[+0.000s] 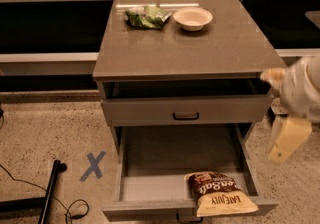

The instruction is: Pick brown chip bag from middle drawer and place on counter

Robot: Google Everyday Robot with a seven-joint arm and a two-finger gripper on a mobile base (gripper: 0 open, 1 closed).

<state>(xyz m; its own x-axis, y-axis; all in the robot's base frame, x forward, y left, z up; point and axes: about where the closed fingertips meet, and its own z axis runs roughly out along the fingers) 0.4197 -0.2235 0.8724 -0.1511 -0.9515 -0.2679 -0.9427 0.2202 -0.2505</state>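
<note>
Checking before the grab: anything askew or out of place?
Yes: the brown chip bag lies crooked in the middle drawer, front right corner, its pale lower end overhanging the front edge. The gripper hangs right of the drawer, apart from it.

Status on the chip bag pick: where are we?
Done: the middle drawer is pulled open. In progress: the gripper hangs off the drawer's right side, apart from the brown chip bag, which lies in the front right corner. Left: grasp, lift, place on the counter.
</note>
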